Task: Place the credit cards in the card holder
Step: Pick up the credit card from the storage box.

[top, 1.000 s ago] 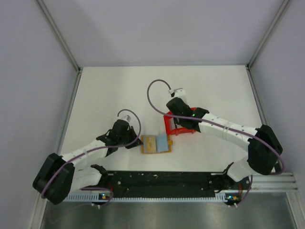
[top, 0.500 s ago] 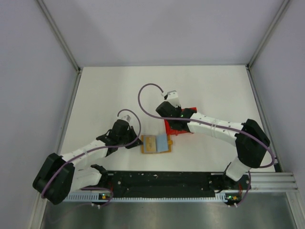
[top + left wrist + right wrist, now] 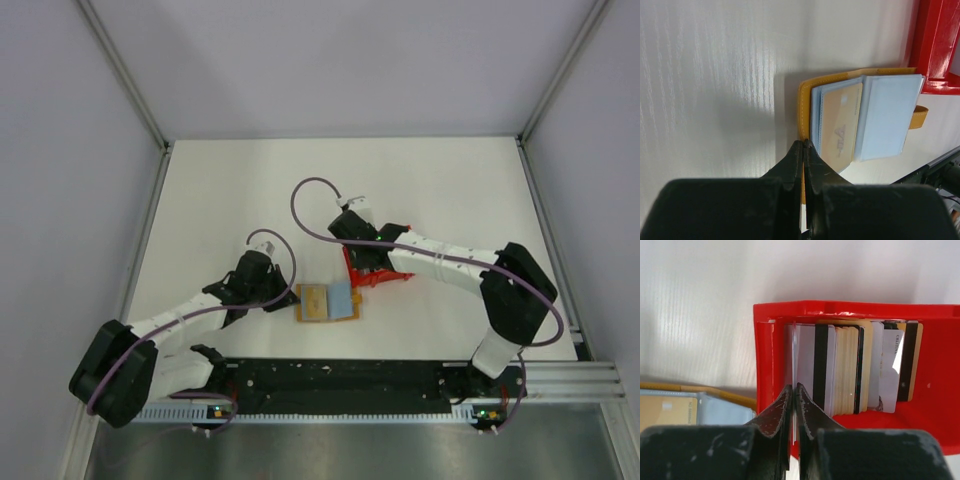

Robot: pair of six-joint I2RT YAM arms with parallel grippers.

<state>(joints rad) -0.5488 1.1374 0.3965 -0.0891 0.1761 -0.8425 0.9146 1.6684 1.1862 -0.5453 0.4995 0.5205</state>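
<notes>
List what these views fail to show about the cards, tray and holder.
- Top view: the right arm covers most of the red tray and all its stacked cards.
- Right wrist: the credit card in the right gripper shows edge-on, face unseen.
- Left wrist: the left gripper hides the card holder's near edge.

Orange card holder (image 3: 804, 107); red tray (image 3: 935, 370)

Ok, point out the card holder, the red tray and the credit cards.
card holder (image 3: 886, 119), left wrist view, pale inner sleeve.
red tray (image 3: 940, 390), right wrist view, bare floor.
credit cards (image 3: 846, 371), right wrist view, stack's middle edges.
</notes>
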